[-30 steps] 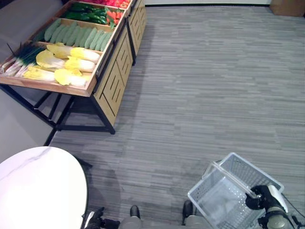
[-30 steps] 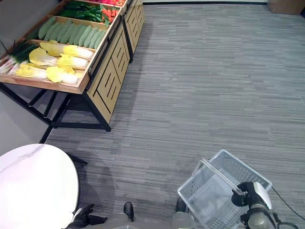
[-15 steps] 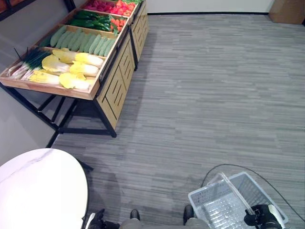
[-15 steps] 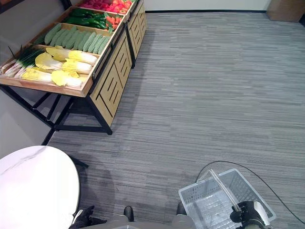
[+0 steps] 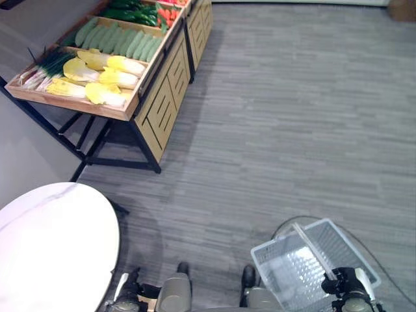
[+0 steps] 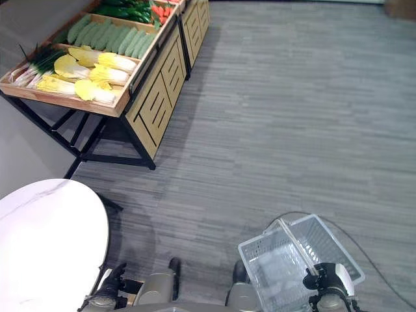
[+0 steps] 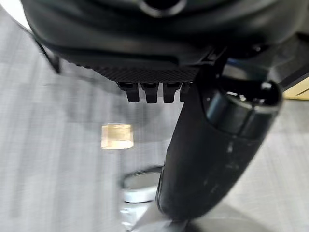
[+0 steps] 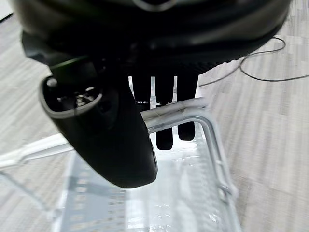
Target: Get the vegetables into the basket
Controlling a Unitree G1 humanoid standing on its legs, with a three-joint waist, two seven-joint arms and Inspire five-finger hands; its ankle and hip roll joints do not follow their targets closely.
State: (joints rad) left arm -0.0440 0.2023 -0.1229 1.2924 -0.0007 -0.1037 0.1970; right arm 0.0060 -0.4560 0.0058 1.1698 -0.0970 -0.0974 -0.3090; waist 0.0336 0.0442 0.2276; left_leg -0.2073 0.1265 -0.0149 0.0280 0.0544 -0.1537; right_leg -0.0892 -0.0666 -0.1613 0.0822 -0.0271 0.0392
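Hanging low at the robot's right side, the right hand (image 5: 346,287) grips the handle (image 5: 313,250) of one clear plastic basket (image 5: 294,272). In the right wrist view its fingers (image 8: 164,104) curl over the plastic handle bar and the thumb (image 8: 104,130) lies across the near side, so the bar is wrapped from both sides. The basket hangs below the hand, its mesh floor bare, with no vegetable in it.

The left hand (image 5: 128,294) sits low at the robot's left side, beside the edge of one round white counter (image 5: 55,250). In the left wrist view its fingers (image 7: 149,92) show as short stubs spread open under the palm, with the thumb (image 7: 212,154) across the front and nothing between them; grey floor lies beyond.

The vegetables lie well apart from both hands, on one wooden display stand (image 5: 159,84) at the far left of the floor (image 5: 292,117). Its nearest compartment holds pale yellow cabbages (image 5: 101,77), about six heads, with one bunch of green onions (image 5: 42,68) at the outer edge. The next compartment holds a row of light green cucumbers (image 5: 120,40); the exact count cannot be told. Beyond that lie dark green peppers (image 5: 127,12) and a few red pieces (image 5: 166,12), cut off by the upper edge. No vegetable touches either hand's fingers.
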